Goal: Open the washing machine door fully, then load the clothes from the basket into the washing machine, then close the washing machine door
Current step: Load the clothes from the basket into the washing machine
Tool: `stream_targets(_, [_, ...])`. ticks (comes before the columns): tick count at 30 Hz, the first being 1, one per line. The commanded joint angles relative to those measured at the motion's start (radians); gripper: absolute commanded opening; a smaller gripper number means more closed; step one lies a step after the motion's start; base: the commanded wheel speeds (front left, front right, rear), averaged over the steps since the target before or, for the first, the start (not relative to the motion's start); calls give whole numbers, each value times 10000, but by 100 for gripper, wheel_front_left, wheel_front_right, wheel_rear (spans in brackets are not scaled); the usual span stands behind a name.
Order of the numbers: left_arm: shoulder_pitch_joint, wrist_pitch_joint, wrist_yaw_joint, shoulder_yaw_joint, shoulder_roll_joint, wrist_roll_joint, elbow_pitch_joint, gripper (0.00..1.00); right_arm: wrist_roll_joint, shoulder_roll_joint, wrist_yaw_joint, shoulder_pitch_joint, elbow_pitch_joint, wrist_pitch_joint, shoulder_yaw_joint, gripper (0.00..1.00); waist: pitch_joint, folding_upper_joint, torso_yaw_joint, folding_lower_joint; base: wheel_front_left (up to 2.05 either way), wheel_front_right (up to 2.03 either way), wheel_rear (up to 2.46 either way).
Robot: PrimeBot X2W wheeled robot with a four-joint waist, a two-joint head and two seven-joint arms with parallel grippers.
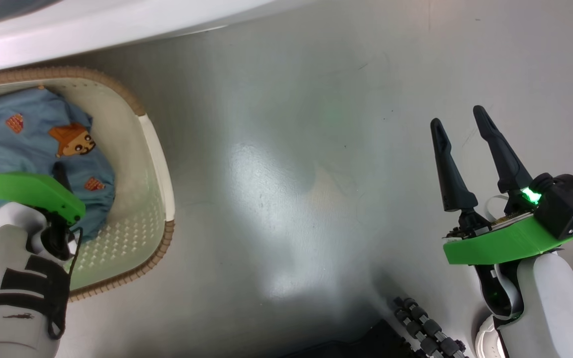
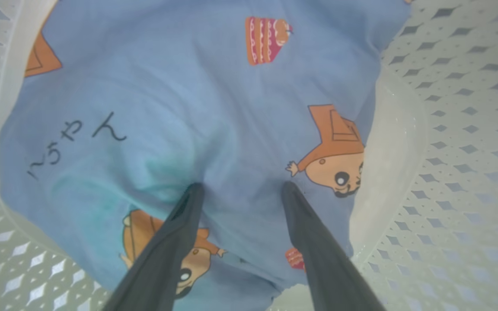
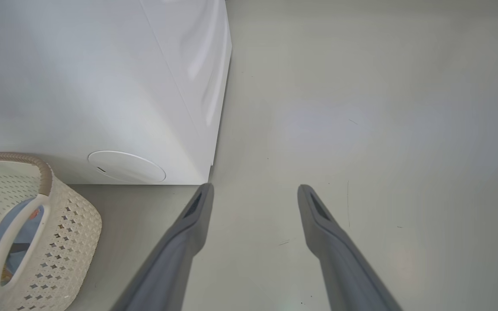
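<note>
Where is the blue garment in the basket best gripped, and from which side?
Probably the raised fold in the clothes, from above: they lie bunched in the basket, whose walls block the sides. The left gripper has open jaws astride that fold.

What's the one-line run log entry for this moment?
stage: picking clothes from basket | left gripper: open, tips on clothes in basket | right gripper: open, empty, above floor | washing machine: beside basket

Clothes [image 1: 28,149] in basket [image 1: 157,149] under L arm [image 1: 18,248] – R gripper [image 1: 457,115] jaws apart.
</note>
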Motion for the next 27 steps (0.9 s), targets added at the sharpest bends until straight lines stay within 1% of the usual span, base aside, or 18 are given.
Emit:
stream_targets(1, [252, -111, 123, 111, 371, -65, -23, 81, 168, -57, 16, 281, -188, -55, 162, 100, 13, 0, -7, 1, 0, 0, 0])
stream_targets(2, [254, -112, 140, 105, 374, -71, -23, 82, 169, -55, 16, 276, -194, -55, 161, 100, 20, 0, -11, 1, 0, 0, 0])
stream_targets(4, [252, -126, 165, 80, 370, -71, -23, 91, 168, -54, 16, 273, -201, -55, 158, 100, 32, 0, -15, 1, 0, 0, 0])
stream_targets(6, [244, -140, 175, 56, 360, -75, -23, 95, 160, -58, 16, 280, -200, -55, 148, 100, 43, 0, -8, 1, 0, 0, 0])
stream_targets(9, [231, -163, 187, 21, 355, -83, -23, 94, 158, -69, 16, 287, -190, -55, 152, 100, 50, 0, -3, 1, 0, 0, 0])
stream_targets(12, [226, -155, 200, -45, 361, -58, -23, 86, 169, -69, 16, 286, -194, -55, 143, 100, 48, 0, -3, 1, 0, 0, 0])
stream_targets(15, [217, -141, 210, -76, 368, -70, -23, 70, 176, -75, 16, 285, -207, -55, 141, 100, 53, 0, -1, 1, 0, 0, 0])
stream_targets(17, [217, -119, 212, -107, 375, -69, -23, 55, 179, -78, 16, 282, -211, -55, 146, 100, 60, 0, -6, 1, 0, 0, 0])
stream_targets(18, [220, -106, 210, -123, 377, -69, -23, 49, 180, -78, 16, 280, -212, -55, 145, 100, 66, 0, -9, 1, 0, 0, 0])
stream_targets(21, [231, -88, 214, -157, 377, -80, -23, 45, 179, -78, 16, 275, -215, -55, 130, 100, 83, 0, -20, 1, 0, 0, 0])
stream_targets(27, [252, -81, 209, -212, 340, -104, -23, 39, 167, -80, 16, 283, -215, -55, 109, 100, 91, 0, -23, 1, 0, 0, 0])
